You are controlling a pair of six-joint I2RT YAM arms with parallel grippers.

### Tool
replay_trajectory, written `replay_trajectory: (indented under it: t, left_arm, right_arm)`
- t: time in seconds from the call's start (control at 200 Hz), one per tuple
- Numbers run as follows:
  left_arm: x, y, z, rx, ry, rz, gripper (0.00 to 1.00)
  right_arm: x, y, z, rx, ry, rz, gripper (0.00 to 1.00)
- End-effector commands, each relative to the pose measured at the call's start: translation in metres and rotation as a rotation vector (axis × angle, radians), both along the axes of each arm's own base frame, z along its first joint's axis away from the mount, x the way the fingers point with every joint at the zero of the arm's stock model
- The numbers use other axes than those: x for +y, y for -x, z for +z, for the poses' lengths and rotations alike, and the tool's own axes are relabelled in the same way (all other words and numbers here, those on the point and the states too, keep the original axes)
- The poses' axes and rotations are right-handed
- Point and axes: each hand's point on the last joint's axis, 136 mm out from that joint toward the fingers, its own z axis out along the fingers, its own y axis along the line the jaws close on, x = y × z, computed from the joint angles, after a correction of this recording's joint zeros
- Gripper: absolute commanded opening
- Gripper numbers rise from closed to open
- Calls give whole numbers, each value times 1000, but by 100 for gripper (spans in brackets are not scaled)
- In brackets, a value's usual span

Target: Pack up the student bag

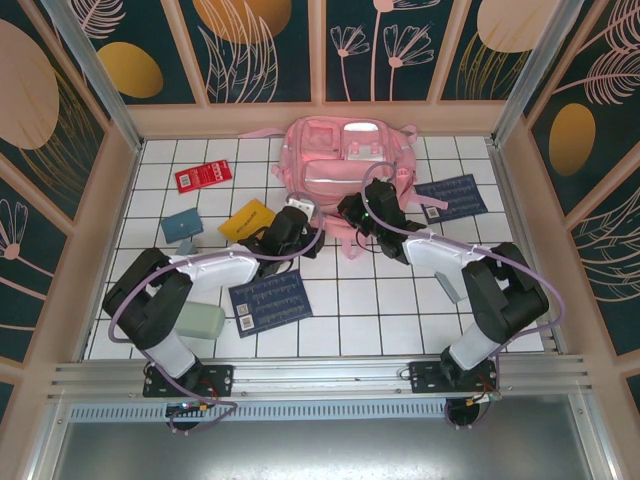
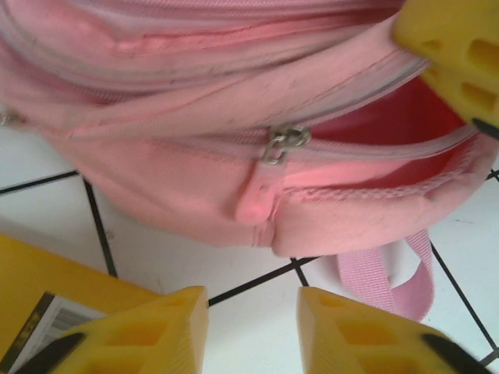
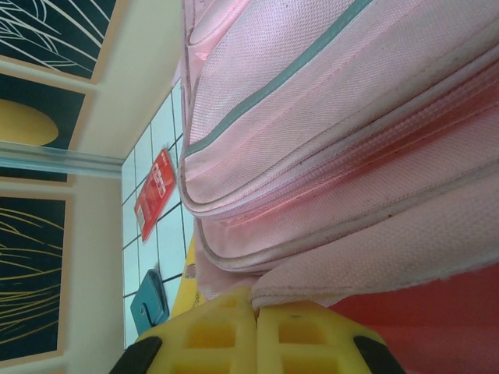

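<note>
The student bag (image 1: 345, 150) is lying at the far middle of the white tiled table (image 1: 380, 310), its front pockets facing up, and both arms are reaching in to its near edge. The right gripper (image 3: 256, 308) is pinching its fingers together on the pink fabric lip of a pocket, and beside that grip the pocket is gaping, showing a red lining. The left gripper (image 2: 251, 312) is hovering just beside the bag's lower edge with its yellow fingers (image 2: 168, 335) standing apart and nothing between them (bare tile is showing through the gap). Straight ahead of it a metal zip pull (image 2: 282, 144) is hanging at the closed end of the pocket's zip, and a pink strap loop (image 2: 390, 273) is trailing onto the tile. To the left of the bag a yellow booklet (image 1: 248, 218), a teal box (image 1: 182, 224) and a red packet (image 1: 203, 177) are lying apart from each other. One dark blue booklet (image 1: 270, 300) is resting near the left arm, and another (image 1: 452, 197) is lying just right of the bag.
</note>
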Motion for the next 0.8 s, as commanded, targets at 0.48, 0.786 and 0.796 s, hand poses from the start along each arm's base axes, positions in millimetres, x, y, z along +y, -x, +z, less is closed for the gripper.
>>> replay_trajectory:
  t: [0.48,0.786,0.796]
  left_arm:
    - [-29,-31,3,-36,129,-104,41]
    - [-34,-29,-4,-14,140,-139,17]
    - [-34,-29,-4,-13,141,-138,16]
  right_arm:
    - [7,3,49,-126,-56,55,0]
    - [6,5,47,-122,-59,58,0]
    - [5,5,47,-123,-58,56,0]
